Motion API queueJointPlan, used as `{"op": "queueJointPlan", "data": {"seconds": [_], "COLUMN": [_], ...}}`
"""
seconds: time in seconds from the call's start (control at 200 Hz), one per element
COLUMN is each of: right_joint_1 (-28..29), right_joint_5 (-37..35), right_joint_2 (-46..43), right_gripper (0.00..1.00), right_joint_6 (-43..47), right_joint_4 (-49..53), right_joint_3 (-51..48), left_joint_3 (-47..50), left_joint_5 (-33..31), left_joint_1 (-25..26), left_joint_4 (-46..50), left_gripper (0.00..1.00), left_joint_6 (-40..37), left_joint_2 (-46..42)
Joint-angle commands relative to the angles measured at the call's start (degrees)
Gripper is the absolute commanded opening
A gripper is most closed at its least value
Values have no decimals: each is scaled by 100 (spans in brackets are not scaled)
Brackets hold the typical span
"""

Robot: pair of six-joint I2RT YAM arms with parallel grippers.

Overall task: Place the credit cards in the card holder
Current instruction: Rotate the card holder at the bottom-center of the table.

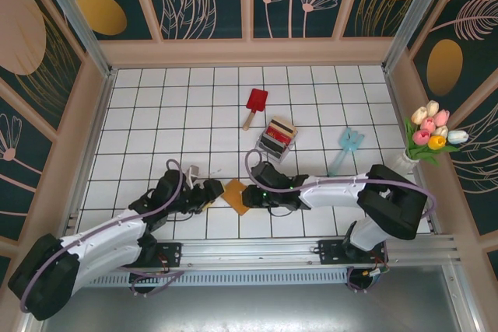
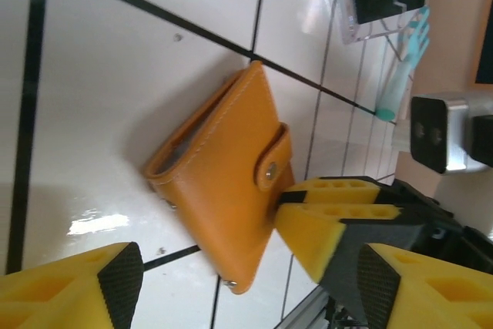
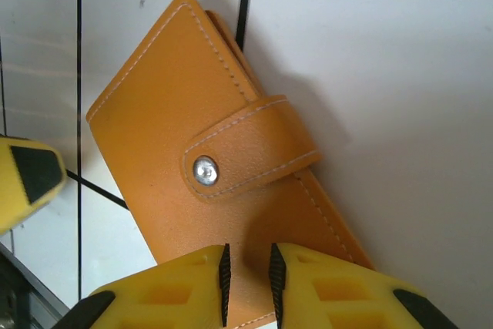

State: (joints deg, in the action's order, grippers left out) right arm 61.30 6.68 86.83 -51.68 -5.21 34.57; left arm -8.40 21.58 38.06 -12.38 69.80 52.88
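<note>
**Top view:** the holder (image 1: 236,194) lies closed at the near side of the surface (image 1: 156,114), between the left gripper (image 1: 208,192) and the right gripper (image 1: 253,196). The cards (image 1: 278,136) are stacked farther off, to the right.

**Left wrist view:** the left gripper (image 2: 250,287) is released, its jaws wide.

**Right wrist view:** the right gripper (image 3: 248,283) is clenched to a slit over the holder's edge; whether it pinches anything cannot be told.

The holder is judged light, pliant and apt to slide. It is best taken by the snapped strap (image 3: 254,148).
</note>
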Motion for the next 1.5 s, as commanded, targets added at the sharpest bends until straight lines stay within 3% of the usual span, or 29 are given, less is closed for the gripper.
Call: {"op": "queueJointPlan", "data": {"seconds": [0.0, 0.28, 0.596, 0.981, 1.051, 1.211, 1.321, 1.496], "right_joint_1": [70, 156, 169, -53, -91, -90, -91, -272], "right_joint_5": [-44, 46, 192, 447, 396, 196, 15, -596], "right_joint_2": [192, 226, 218, 69, 18, -421, -735, -639], "right_gripper": [24, 24, 24, 24, 23, 25, 29, 32], "right_joint_6": [-859, -1622, -1617, -1660, -1679, -1381, -1016, -636], "right_joint_4": [-236, -475, -655, -1335, -1194, -875, -420, 870], "right_joint_3": [-409, -474, -442, -798, -794, -618, -258, 247], "left_joint_3": [61, -152, -499, -520, -603, -384, -449, -689], "left_joint_5": [-8, -59, 6, 70, -34, -1067, -1036, -616], "left_joint_1": [43, 152, 207, 219, 221, 281, 282, 282], "left_joint_4": [-621, -1504, -2094, -2540, -2096, -991, -887, -1176], "left_gripper": [74, 69, 66, 58, 48, 56, 59, 59], "left_joint_6": [71, 92, 32, 47, 36, -96, -143, -203], "left_joint_2": [386, 1227, 1998, 2272, 2266, 1212, 1127, 1836]}}
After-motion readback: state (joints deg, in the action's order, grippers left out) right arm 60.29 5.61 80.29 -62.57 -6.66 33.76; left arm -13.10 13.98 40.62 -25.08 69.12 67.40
